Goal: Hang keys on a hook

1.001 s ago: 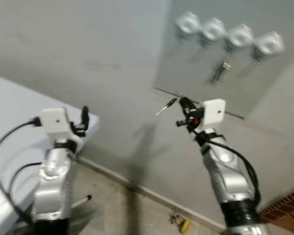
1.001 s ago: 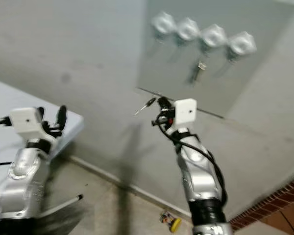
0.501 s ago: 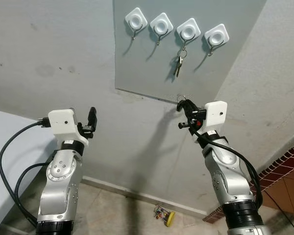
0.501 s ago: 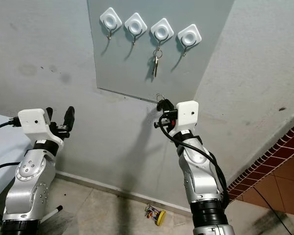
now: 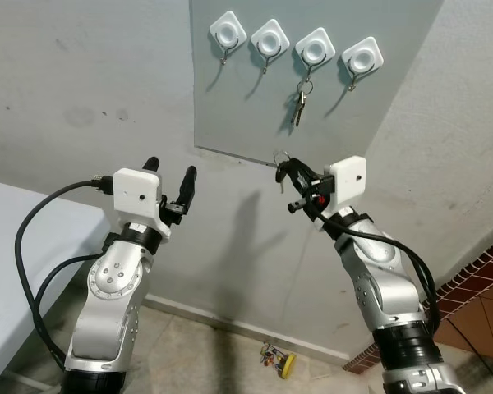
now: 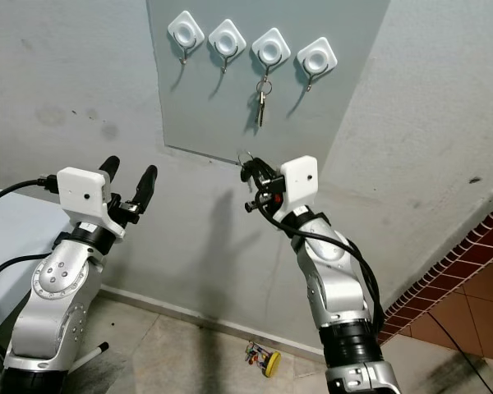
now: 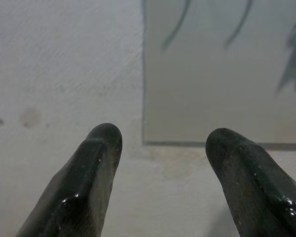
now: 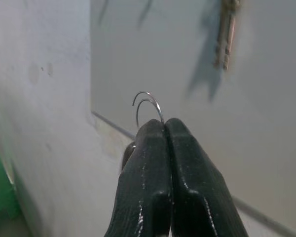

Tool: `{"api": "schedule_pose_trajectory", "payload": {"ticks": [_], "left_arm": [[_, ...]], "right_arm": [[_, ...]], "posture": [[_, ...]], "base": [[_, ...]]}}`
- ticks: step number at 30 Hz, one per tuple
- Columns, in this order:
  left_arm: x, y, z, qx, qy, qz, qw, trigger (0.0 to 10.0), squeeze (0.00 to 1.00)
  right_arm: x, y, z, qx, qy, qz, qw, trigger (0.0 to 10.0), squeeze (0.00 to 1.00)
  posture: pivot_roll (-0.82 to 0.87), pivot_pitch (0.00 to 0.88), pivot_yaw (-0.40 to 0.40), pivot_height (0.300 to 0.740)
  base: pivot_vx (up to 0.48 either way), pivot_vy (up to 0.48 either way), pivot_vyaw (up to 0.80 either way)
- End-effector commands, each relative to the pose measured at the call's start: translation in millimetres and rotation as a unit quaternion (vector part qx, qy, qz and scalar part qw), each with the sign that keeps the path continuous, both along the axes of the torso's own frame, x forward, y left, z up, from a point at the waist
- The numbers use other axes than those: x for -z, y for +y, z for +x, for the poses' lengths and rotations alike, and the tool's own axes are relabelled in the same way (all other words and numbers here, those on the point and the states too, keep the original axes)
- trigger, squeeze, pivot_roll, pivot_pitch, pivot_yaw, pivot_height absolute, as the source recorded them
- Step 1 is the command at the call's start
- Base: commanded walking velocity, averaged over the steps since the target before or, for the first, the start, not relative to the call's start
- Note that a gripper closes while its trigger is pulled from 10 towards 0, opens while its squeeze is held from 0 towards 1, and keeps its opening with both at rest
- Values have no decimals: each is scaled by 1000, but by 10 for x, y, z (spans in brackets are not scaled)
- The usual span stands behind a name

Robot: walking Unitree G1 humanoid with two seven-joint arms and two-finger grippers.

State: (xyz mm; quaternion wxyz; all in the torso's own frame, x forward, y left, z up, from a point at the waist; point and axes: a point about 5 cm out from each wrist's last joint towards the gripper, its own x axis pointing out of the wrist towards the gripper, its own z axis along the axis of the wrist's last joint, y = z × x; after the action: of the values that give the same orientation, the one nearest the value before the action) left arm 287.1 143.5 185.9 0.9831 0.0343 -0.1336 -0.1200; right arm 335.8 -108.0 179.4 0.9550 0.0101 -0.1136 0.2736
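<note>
Landmark for all positions: the smooth grey rectangular wall panel (image 5: 255,98) carrying the hooks. Left gripper (image 5: 171,171), black two-fingered on a silver arm, is raised below and left of the panel's lower-left corner; fingers (image 7: 91,168) stand apart with nothing between them, pointing at that corner in the left wrist view. On the panel's upper part, a row of four white diamond-shaped wall hooks: first hook (image 5: 228,31), second hook (image 5: 270,38), third hook (image 5: 315,48), fourth hook (image 5: 362,57). The third already carries a small bunch of dark metal keys (image 5: 298,105) hanging straight down; the other three look free. Right gripper (image 5: 281,162) sits just below the panel's lower edge, under the occupied hook; its fingers (image 8: 158,163) are pressed together on a thin silver wire key ring (image 8: 148,104), whose loop arcs out past the fingertips. A key seems to hang under the grip, too small to confirm. Judgement: load is light, rigid, smooth metal; thin ring could twist or slip between pads, and hanging keys will swing. Pinching the ring at one side, as now, leaves the loop open for threading over a hook tip. Below the panel, on the floor by the wall, lies a small yellow object with keys (image 5: 278,359).
</note>
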Motion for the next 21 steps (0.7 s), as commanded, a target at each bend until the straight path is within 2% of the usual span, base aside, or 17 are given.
{"api": "schedule_pose_trajectory", "payload": {"ticks": [1,7,11,21], "left_arm": [[-69,-25,-7,11,-9,6,1000,10000,0],[-117,-37,-8,20,-12,-2,1000,10000,0],[-232,-32,21,25,-28,6,999,10000,0],[-323,-41,56,32,-39,10,999,10000,0]], "right_arm": [[-52,-2,24,-8,-10,3,1000,10000,0],[-114,40,77,-22,-16,2,1000,10000,0],[-337,246,155,-85,-50,5,995,10000,0],[-531,456,241,-122,-75,16,990,10000,0]], "posture": [[-58,55,-59,740],[-55,58,-59,740],[-47,64,-58,740],[-38,68,-62,740]], "base": [[0,0,0],[0,0,0],[0,0,0],[0,0,0]]}}
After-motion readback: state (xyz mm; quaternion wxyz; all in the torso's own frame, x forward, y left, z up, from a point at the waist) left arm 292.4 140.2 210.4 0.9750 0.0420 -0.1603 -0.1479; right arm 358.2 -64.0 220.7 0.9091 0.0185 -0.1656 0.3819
